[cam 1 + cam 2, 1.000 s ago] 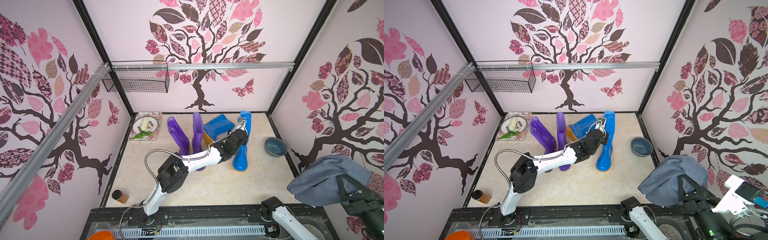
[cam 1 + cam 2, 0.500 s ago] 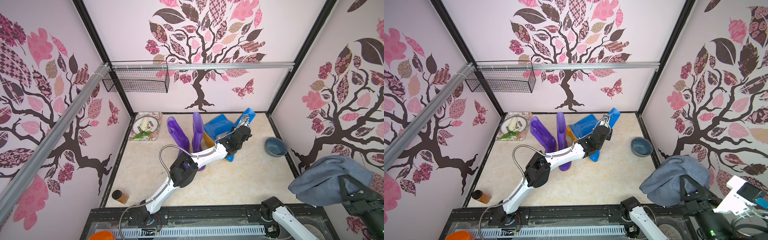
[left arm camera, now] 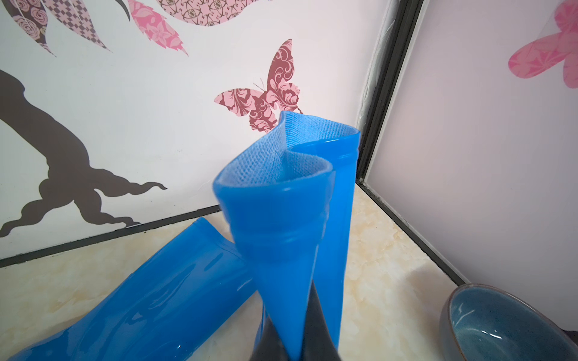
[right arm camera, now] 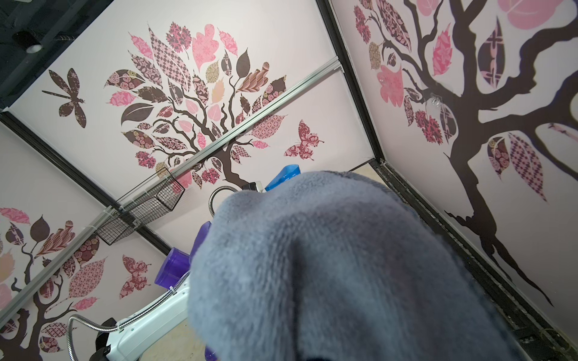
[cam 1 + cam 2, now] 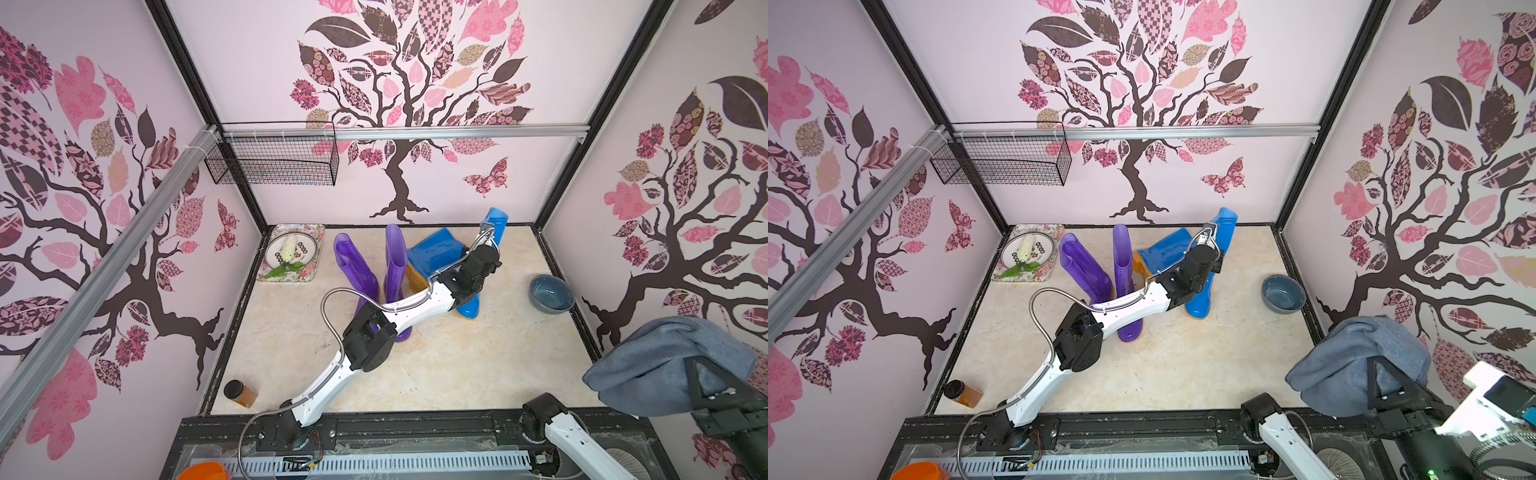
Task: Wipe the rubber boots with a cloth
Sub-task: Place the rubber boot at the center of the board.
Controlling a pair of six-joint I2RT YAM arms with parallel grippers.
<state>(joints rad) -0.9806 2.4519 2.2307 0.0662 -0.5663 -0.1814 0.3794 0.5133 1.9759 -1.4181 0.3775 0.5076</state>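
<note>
- I find the left jaws clamped on the tilted blue boot's (image 5: 494,220) shaft, right of frame centre.
- Right jaws closed, buried in the cloth (image 5: 656,357), lower right, well apart from that boot.

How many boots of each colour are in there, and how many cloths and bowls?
Purple boots: 2
Blue boots: 2
Cloth: 1
Bowl: 1
Total: 6
</note>
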